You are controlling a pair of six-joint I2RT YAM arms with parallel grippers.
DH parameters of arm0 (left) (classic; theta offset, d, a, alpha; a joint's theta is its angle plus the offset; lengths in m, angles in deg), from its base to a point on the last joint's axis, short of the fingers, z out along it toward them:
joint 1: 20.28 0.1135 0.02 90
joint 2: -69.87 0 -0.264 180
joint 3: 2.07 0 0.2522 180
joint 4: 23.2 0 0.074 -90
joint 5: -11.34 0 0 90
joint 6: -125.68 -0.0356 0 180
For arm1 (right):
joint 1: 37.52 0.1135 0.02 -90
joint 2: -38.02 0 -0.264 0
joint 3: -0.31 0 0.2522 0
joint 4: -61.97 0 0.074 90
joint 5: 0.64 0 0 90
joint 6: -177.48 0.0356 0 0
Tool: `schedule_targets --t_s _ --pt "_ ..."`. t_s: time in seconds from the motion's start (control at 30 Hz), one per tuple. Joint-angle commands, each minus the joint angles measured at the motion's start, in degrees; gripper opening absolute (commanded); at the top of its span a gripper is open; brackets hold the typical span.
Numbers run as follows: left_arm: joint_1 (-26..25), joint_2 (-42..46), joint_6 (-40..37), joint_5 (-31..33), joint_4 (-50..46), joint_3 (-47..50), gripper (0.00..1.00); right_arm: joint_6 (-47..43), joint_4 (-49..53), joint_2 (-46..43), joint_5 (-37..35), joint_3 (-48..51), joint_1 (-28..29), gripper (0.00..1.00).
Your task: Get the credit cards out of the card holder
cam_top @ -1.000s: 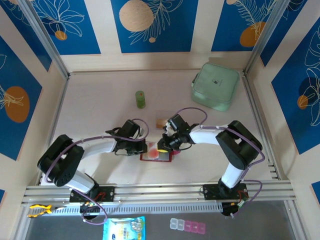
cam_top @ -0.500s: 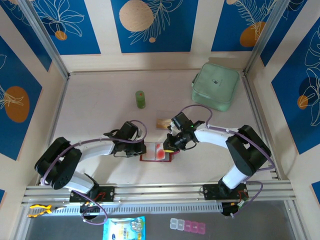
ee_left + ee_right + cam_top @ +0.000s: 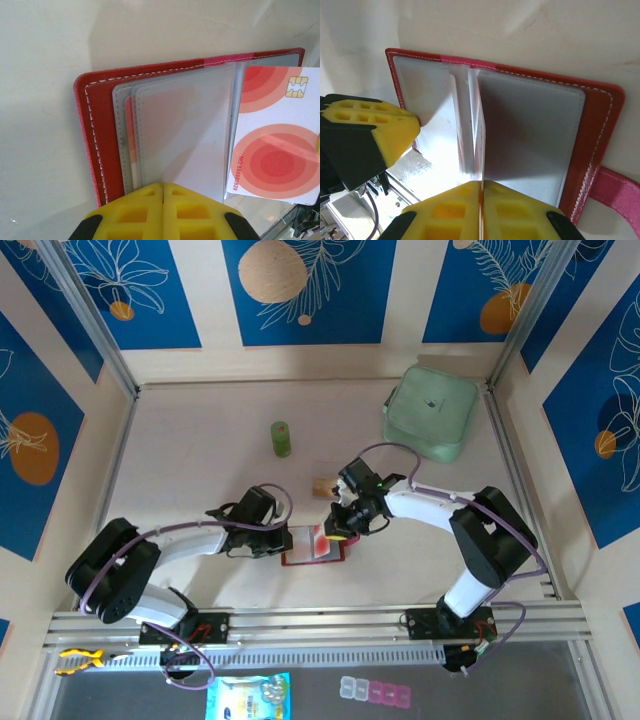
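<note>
— While spread open on the table (image 3: 200, 470), toward the near side and between the two arms, why pin the card holder (image 3: 95, 135) at its left half?
— To keep it from sliding or lifting. At the left gripper (image 3: 163, 192): jaws together, yellow tips set down on the greyish clear pockets (image 3: 185, 130), nothing visible between them. Judged a downward press, not a pinch.
— And on the right half?
— At the right gripper (image 3: 481, 190): jaws clamped on the pinkish-red card (image 3: 272, 150), seen edge-on in the seam between the yellow fingers. Held by one edge so as to draw it sideways, away from the spine. Left edge of that card in plain view beside the spine, chip and most of the face exposed; judged partly drawn, not yet free.
— Anything else inside?
— Note the pinkish-orange patch (image 3: 129, 125) under the left pockets: probably another card, untouched. Note also a small tan card (image 3: 323, 485) flat on the table just beyond the card holder, apart from it; possibly one taken out, too small to tell.
— And the far objects?
— Green canister (image 3: 281, 438) and mint-green pouch (image 3: 430, 412), well apart at the far side; no part in this step.
— Main risk?
— Card holder rising with the card on any slip of the left tips; hence a press placed opposite the pull.
</note>
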Motion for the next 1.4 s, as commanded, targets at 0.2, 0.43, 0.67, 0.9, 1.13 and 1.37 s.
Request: schedule_targets --t_s 0.2,0.43,0.67,0.9,1.13,1.37 --pt "-0.48 1.01 -0.15 -0.25 -1.22 0.63 0.05 1.64 1.81 1.24 -1.0 -1.54 1.85 0.15" --pt "-0.47 1.13 -0.85 -0.64 -1.59 0.62 0.05 5.11 0.01 -1.66 -1.37 1.04 2.9 0.16" --pt "-0.39 0.83 -1.96 -0.08 -2.72 -0.52 0.05 5.2 0.18 -2.91 -2.75 1.58 3.09 0.1" --pt "-0.44 0.3 -3.18 0.94 -4.48 -2.58 0.06 3.17 1.94 -6.55 -4.06 0.86 2.2 0.06" --pt "-0.2 -1.24 -3.6 0.86 -4.65 -3.59 0.07 -9.19 8.24 -7.93 -2.97 -2.97 -1.15 0.06" --pt "-0.29 0.63 -3.92 1.86 -6.26 -3.94 0.1 -35.17 15.08 -6.49 -4.47 -8.88 -3.18 0.06"
